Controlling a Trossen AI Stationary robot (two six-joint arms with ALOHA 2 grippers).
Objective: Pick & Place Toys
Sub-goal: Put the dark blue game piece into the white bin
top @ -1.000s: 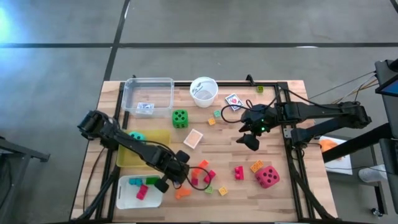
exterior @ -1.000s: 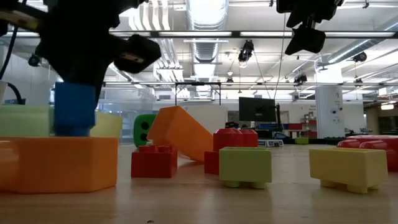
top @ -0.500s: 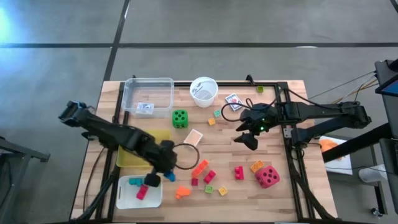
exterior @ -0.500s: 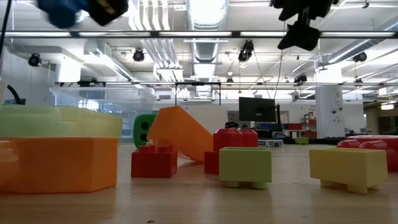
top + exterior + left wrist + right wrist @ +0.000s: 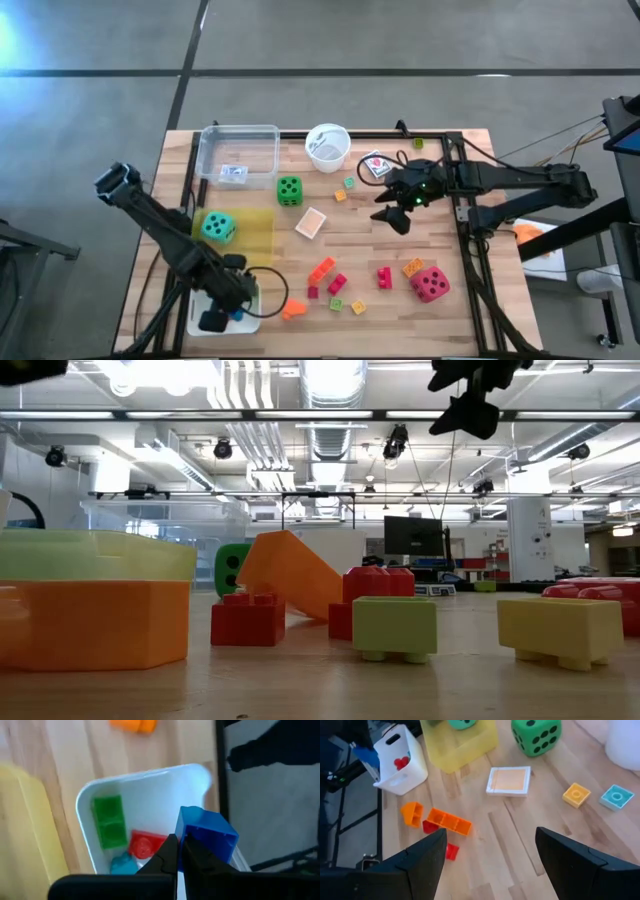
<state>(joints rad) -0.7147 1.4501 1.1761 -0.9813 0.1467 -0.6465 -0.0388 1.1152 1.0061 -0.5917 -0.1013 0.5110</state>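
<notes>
High view: overhead, straight down, whole table (image 5: 330,250). Low view: tabletop height, level, close to blocks. Wrist views: angled down, nearer; both share the white tray (image 5: 150,790) at 7 o'clock.

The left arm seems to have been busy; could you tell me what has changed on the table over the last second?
The left gripper, shut on a blue block, lifted it from among the loose toys mid-table and swung it over the white tray, uncovering the teal die on the yellow tray. The open right gripper shifted only slightly. The other toys, green die and red die stayed put.
</notes>
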